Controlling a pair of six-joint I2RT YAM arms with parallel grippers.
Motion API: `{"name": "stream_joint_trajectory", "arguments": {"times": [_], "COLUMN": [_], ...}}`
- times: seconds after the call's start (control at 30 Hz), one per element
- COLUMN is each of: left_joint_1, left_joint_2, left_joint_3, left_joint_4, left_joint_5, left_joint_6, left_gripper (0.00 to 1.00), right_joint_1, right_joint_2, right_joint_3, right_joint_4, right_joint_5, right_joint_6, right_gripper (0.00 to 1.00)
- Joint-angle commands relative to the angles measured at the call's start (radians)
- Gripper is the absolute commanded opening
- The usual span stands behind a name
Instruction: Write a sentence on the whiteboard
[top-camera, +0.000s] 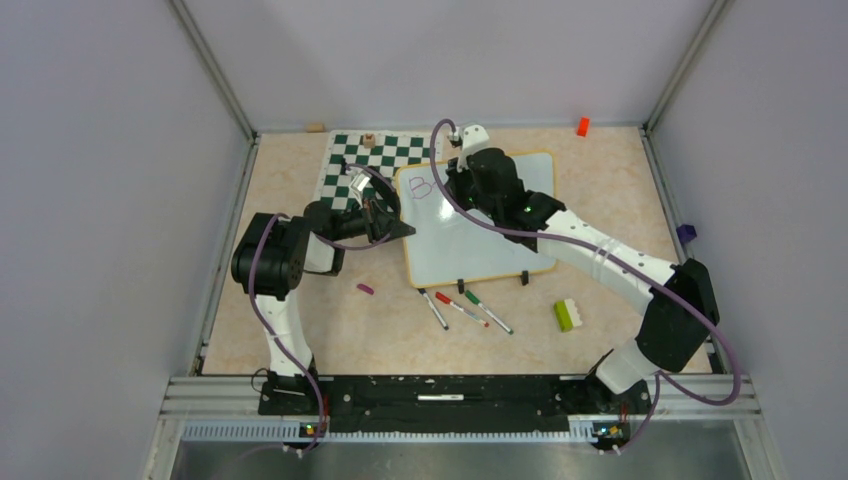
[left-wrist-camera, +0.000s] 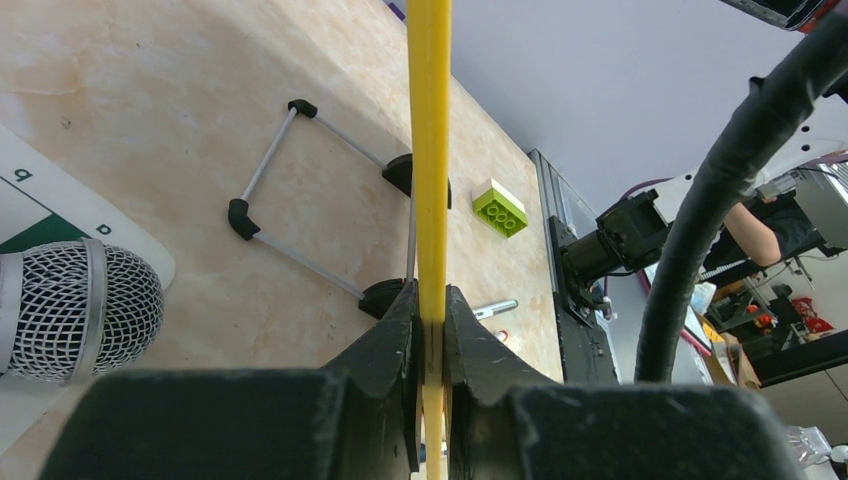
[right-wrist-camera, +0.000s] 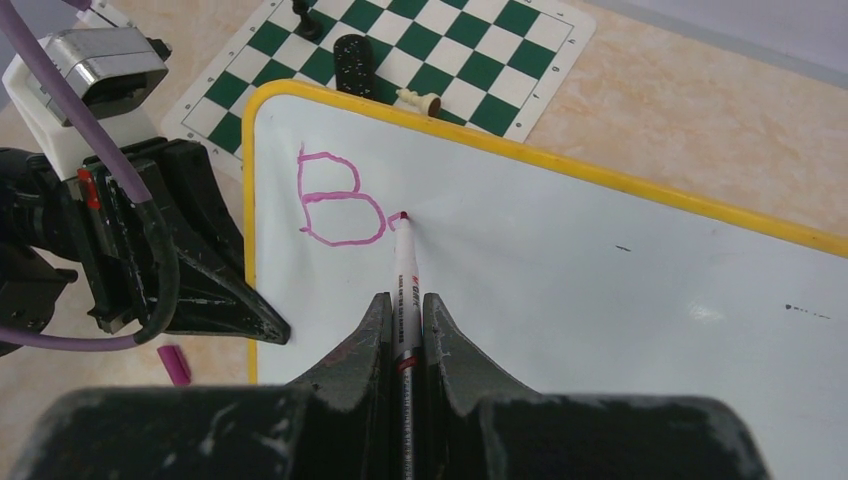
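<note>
Whiteboard (top-camera: 470, 250) right of chess mat (top-camera: 345, 165), markers (top-camera: 465, 308) before it

Top view: even, diffuse overhead light. The arms throw only soft shadows on the table (top-camera: 400, 340). The whiteboard (top-camera: 460, 255) has a dull grey sheen toward 6 o'clock, with a blown glare spot left of centre.
Left wrist: the left tool (left-wrist-camera: 430, 300) body at 6 o'clock is soft and grainy because it sits too close to the lens. The tabletop is sharp.
Right wrist: the right tool (right-wrist-camera: 405, 305) is blurred at 6 o'clock. The marker (right-wrist-camera: 404, 265) tip and the letter B (right-wrist-camera: 335, 197) are crisp. The board rim bows slightly from the wide lens.
</note>
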Motion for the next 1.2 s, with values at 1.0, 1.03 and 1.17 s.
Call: {"name": "stream_joint_trajectory", "arguments": {"times": [1.0, 1.03, 1.17], "left_joint_1": [-0.005, -0.005, -0.005], "left_joint_2": [-0.030, -0.030, -0.029], "left_joint_3": [0.001, 0.000, -0.002], "left_joint_4": [0.111, 0.111, 0.111], "left_joint_5": [0.025, 0.025, 0.027], "left_joint_6": [0.000, 0.000, 0.002], "left_gripper": [0.00, 0.00, 0.00], "right_joint_1": [0.008, 0.009, 0.009], "right_joint_2": [-0.065, -0.065, -0.052], "right_joint_3": [-0.057, -0.056, -0.040], "right_joint_4": [-0.043, -0.042, -0.034], "right_joint_5": [-0.002, -0.001, 0.014], "right_joint_6": [0.037, 0.035, 0.023], "right_gripper": [0.00, 0.00, 0.00]}}
